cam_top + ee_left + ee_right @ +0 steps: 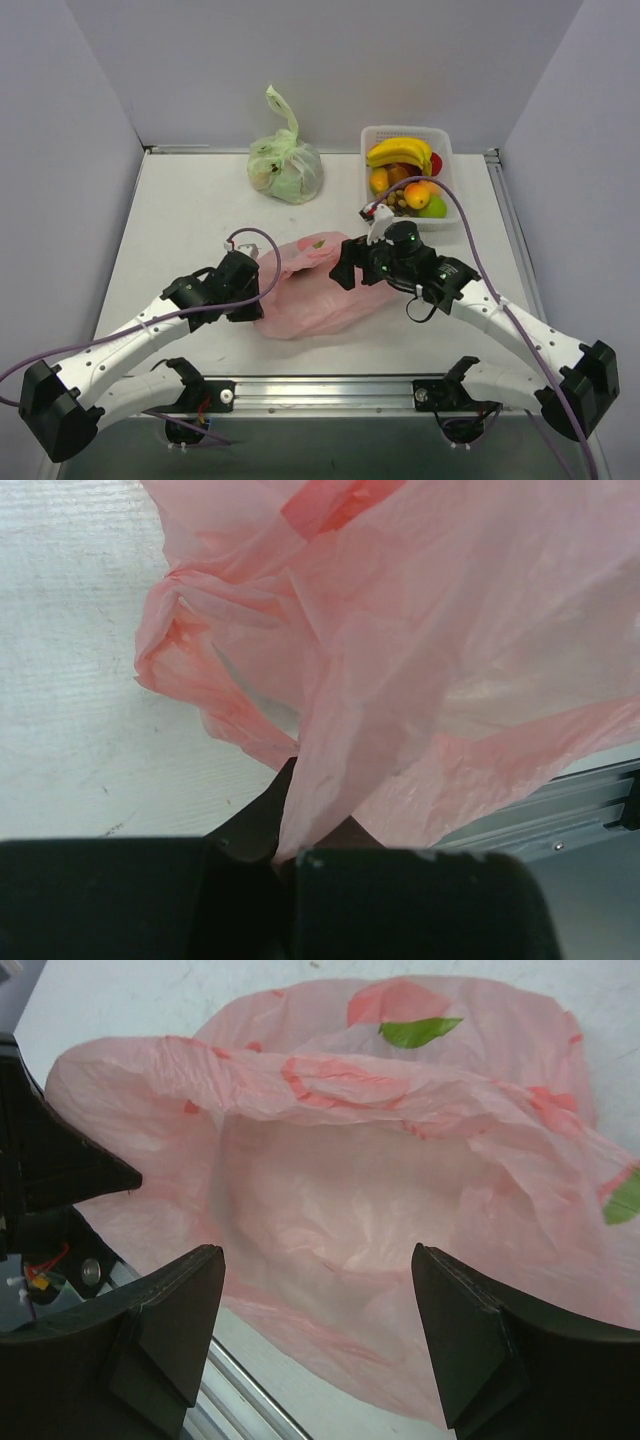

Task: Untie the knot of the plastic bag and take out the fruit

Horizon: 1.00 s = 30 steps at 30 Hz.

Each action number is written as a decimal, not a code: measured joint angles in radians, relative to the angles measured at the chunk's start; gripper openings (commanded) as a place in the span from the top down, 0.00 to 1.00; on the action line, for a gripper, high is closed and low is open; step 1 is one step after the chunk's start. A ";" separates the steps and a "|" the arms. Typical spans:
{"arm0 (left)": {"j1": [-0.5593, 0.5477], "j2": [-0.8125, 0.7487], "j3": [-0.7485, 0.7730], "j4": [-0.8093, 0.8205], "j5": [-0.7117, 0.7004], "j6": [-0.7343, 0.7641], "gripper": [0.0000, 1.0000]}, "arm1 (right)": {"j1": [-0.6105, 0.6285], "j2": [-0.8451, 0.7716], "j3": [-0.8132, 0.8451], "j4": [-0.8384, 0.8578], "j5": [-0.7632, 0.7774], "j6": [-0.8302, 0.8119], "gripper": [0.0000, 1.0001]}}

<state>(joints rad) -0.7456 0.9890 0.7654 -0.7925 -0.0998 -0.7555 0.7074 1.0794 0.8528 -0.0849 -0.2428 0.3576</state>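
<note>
The pink plastic bag (310,295) lies slack and flattened on the table between my grippers. It also fills the left wrist view (430,660) and the right wrist view (380,1160). No knot shows. My left gripper (262,288) is shut on a fold of the bag's edge (285,855). My right gripper (350,270) is open and empty just above the bag's right part (318,1260). No fruit shows inside the bag. The fruit (400,152) lies in a white basket.
The white basket (445,140) stands at the back right with bananas, an orange, a green apple and red pieces. A pale green tied bag (285,170) sits at the back centre. A metal rail (330,385) runs along the near table edge.
</note>
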 measured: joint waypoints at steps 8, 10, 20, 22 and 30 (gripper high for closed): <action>0.000 0.023 0.019 0.020 0.003 -0.024 1.00 | 0.112 0.212 0.000 0.085 -0.008 0.070 0.30; -0.001 0.036 0.041 0.028 0.004 -0.029 1.00 | 0.126 0.242 -0.015 0.142 0.012 0.127 0.30; -0.082 0.043 0.080 0.091 0.047 -0.108 1.00 | 0.137 0.405 -0.084 0.371 0.192 0.450 0.20; -0.103 0.046 0.080 0.098 0.053 -0.126 1.00 | 0.137 0.445 -0.074 0.388 0.234 0.502 0.16; -0.144 0.060 0.079 0.113 0.064 -0.171 1.00 | 0.138 0.523 -0.041 0.394 0.405 0.673 0.11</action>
<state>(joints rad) -0.8898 1.0492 0.8440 -0.6792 -0.0353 -0.9260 0.8452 1.6020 0.8120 0.3096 0.1623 1.0302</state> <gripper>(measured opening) 0.032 0.894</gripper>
